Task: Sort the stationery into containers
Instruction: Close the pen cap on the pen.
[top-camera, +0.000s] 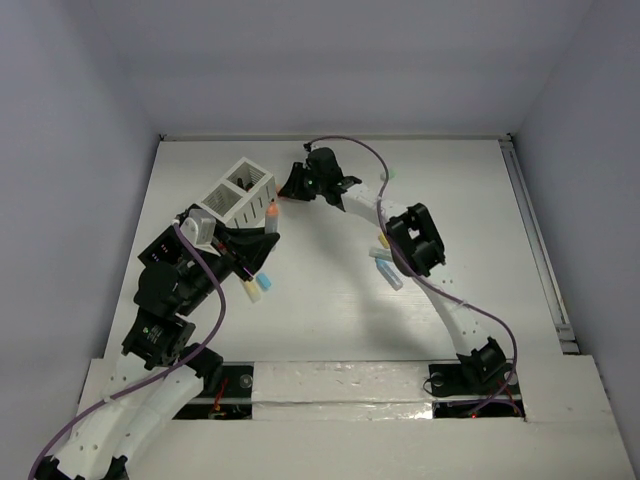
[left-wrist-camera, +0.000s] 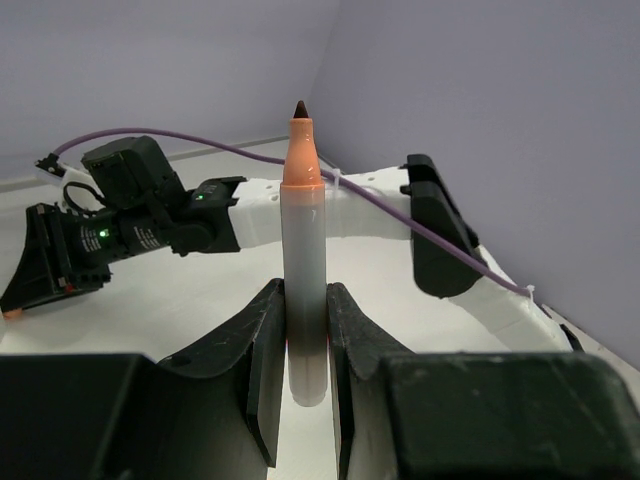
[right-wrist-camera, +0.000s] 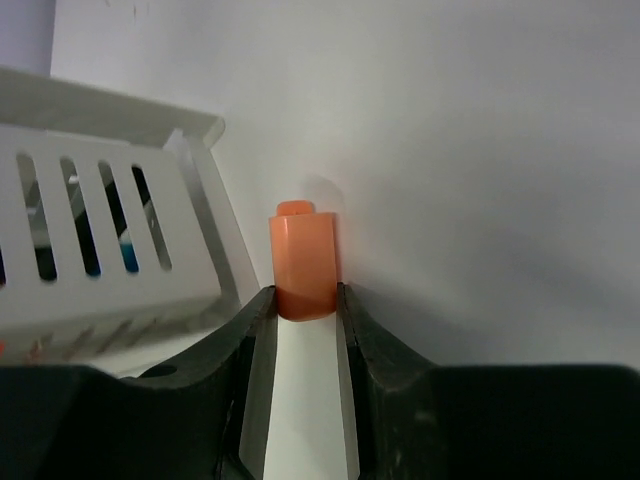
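Holding uncapped marker (left-wrist-camera: 303, 230) upright in tight-shut left gripper (left-wrist-camera: 305, 300), near box (right-wrist-camera: 100, 110) toward table's (top-camera: 450, 200) far-left corner. Pinching orange cap (right-wrist-camera: 303, 260) with right gripper (right-wrist-camera: 303, 300) tips only, part-closed, on table just beside box. Shallow bite: could squirt out or snag box on lift.

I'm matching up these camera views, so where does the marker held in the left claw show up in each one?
Top: marker, in the left claw, just right of the white box.
Left wrist: dead centre, upright between the fingers, dark tip up.
Right wrist: not in it; the orange stub there is a different piece.
Shared landmark: the right claw, upper middle from the top, far left in the left wrist view.
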